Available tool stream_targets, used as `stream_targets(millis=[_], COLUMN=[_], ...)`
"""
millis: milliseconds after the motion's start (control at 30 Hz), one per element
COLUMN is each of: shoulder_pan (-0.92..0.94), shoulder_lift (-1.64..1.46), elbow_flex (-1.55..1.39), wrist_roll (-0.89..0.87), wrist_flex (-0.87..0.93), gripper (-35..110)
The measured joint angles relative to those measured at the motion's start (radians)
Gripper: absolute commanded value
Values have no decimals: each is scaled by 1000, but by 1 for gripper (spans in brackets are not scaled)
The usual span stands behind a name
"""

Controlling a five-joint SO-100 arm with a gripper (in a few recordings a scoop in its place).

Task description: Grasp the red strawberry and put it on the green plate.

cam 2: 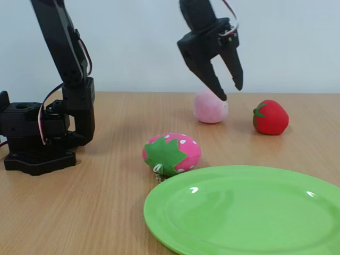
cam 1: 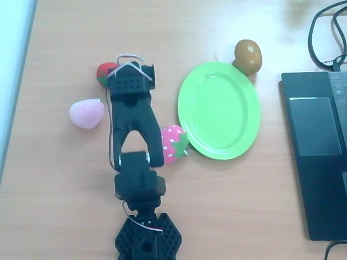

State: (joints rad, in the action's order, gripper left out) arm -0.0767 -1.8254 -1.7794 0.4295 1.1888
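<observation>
Pincer [cam 2: 229, 91] is spread open and empty, hanging above the counter [cam 2: 106, 212] w/ the red strawberry [cam 2: 271, 117] just beside it. Green plate [cam 2: 249, 212] sits well apart, nothing on it.

Office/lab desk – wooden table [cam 1: 65, 179]; laptop [cam 1: 317, 141] w/ cables [cam 1: 325, 32]; plain white wall [cam 2: 133, 48].

A light wooden table [cam 1: 65, 216] with a fine grain fills the overhead view. In the fixed view, a plain pale blue-white wall [cam 2: 127, 42] stands behind the table's far edge. Soft, even light falls across the wood. A pale strip [cam 1: 11, 70] runs along the table's left edge.
</observation>
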Motion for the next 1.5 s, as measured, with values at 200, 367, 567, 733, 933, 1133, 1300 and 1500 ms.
stream_targets(millis=[200, 367, 567, 733, 933, 1133, 1300, 1500], shoulder_pan=[-44, -83, -144, -163, -183, -167, -170, -169], shoulder_lift=[138, 218, 327, 403, 465, 488, 497, 518], elbow_flex=[164, 235, 318, 402, 462, 468, 482, 491], wrist_roll=[-63, -262, -509, -710, -801, -876, -948, -997], wrist_flex=[38, 31, 25, 29, 9, -2, -48, -92], gripper=[18, 18, 18, 12, 14, 26, 30, 31])
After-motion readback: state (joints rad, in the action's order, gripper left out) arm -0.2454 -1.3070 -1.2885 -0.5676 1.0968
